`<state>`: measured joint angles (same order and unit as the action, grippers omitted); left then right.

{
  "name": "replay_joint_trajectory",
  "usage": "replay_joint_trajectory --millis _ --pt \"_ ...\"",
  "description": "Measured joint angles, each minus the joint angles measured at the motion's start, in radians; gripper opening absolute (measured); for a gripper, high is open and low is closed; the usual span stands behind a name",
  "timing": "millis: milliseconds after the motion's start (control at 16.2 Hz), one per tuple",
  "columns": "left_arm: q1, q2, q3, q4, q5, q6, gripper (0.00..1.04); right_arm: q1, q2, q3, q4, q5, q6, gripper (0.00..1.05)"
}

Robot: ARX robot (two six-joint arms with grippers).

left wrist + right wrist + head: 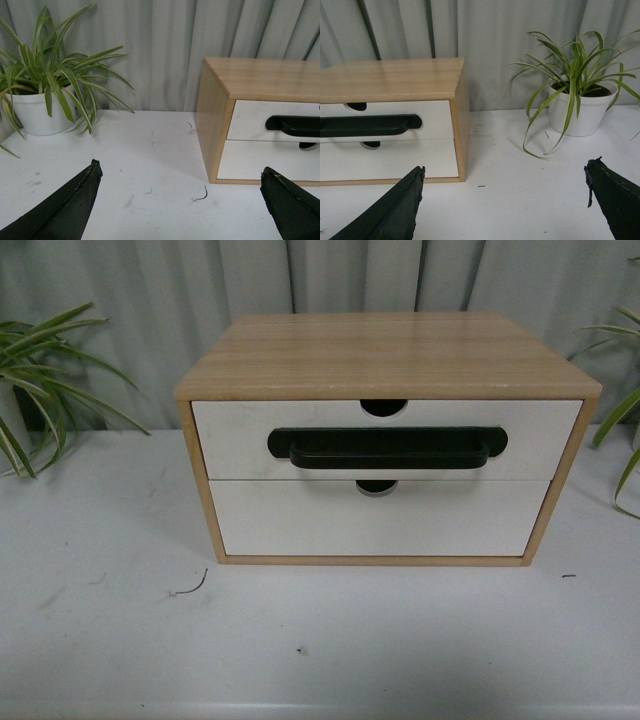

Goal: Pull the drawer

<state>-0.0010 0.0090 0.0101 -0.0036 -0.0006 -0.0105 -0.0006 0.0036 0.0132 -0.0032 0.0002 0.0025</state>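
Drawer [240, 440] in the upper slot of the wooden cabinet [390, 350], shut flush, with the black bar handle [388, 448] across its front, placed there for hooking from the front. Left gripper [180, 167] and right gripper [506, 166] both spread wide and empty, above the white table [300, 640], well apart from the cabinet, 1 toward each side. Probably kept wide in order to pass around the bar. Not yet pulled at all

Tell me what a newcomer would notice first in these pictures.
A light wood cabinet stands centrally on the white table, its upper drawer bearing a long black handle. A potted plant stands at its left, another plant at its right. The left gripper and right gripper are open.
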Motion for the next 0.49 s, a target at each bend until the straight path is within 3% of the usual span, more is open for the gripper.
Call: replay_joint_trajectory --millis 185,246,308,369,431,492 --pt "0.000 0.000 0.000 0.000 0.000 0.000 0.98 0.000 0.000 0.000 0.000 0.000 0.000 0.98" --pt "0.000 0.000 0.000 0.000 0.000 0.000 0.98 0.018 0.032 0.032 -0.111 0.055 0.021 0.98" --pt "-0.067 0.079 0.068 -0.189 -0.167 -0.076 0.98 0.020 0.182 0.079 -0.129 0.099 0.054 0.98" --pt "-0.122 0.272 0.180 -0.330 -0.370 -0.198 0.98 0.011 0.278 0.108 -0.051 0.104 0.059 0.98" --pt "-0.080 0.362 0.219 -0.290 -0.472 -0.262 0.98 0.013 0.373 0.149 0.063 0.098 0.056 0.98" --pt "-0.030 0.432 0.251 -0.201 -0.475 -0.285 0.98 0.014 0.482 0.196 0.168 0.094 0.051 0.98"
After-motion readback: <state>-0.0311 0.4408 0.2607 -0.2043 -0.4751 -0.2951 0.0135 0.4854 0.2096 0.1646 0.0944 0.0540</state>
